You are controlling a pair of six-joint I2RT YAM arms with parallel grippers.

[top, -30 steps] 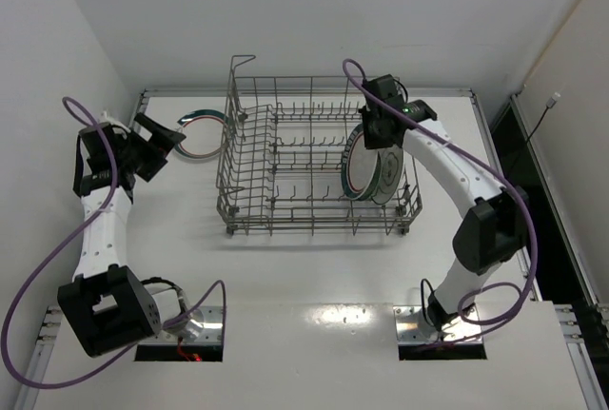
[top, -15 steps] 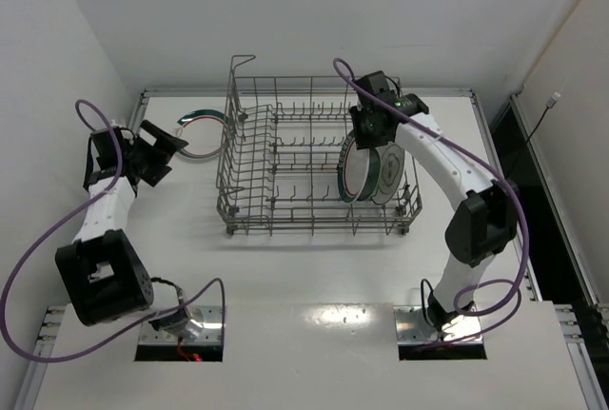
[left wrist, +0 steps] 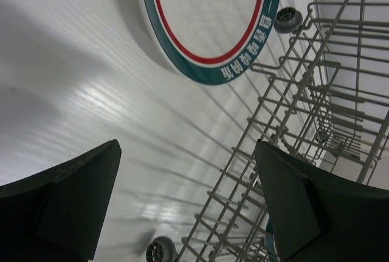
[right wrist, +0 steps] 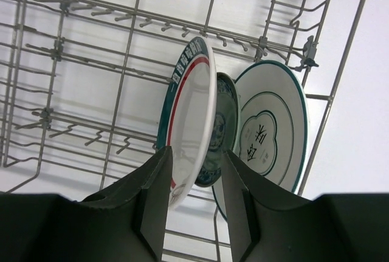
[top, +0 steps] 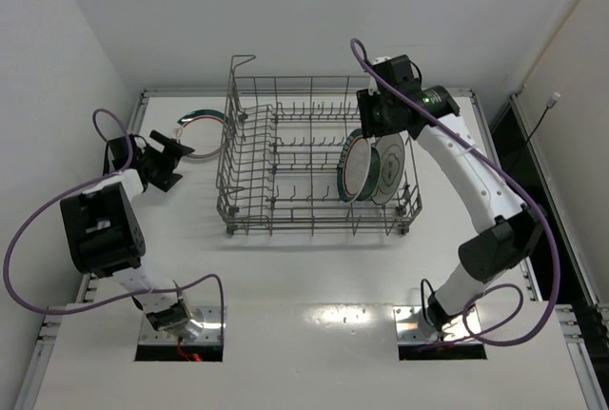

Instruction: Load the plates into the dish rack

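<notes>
The dish rack [top: 304,158] stands mid-table. Three plates stand on edge at its right end: a teal-and-red banded plate [top: 352,167], the small teal-blue plate [right wrist: 220,128] behind it, and a white ringed plate [top: 392,174]. My right gripper [top: 381,123] hovers above them, open; in the right wrist view [right wrist: 196,198] the banded plate's [right wrist: 191,116] rim shows between the fingers, with a gap on the right side. The second banded plate [top: 195,125] lies on the table left of the rack. My left gripper [top: 171,155] is open and empty just short of it [left wrist: 206,25].
The rack's taller wire loop [top: 243,63] rises at its back left corner. Small rack wheels [left wrist: 287,19] sit on the table beside the loose plate. White walls close in at the left, back and right. The rack's side [left wrist: 304,104] is close to my left gripper.
My right gripper has drawn up and back from the banded plate, which stays standing in the rack. My left arm has folded inward and its gripper has moved nearer the plate on the table.
</notes>
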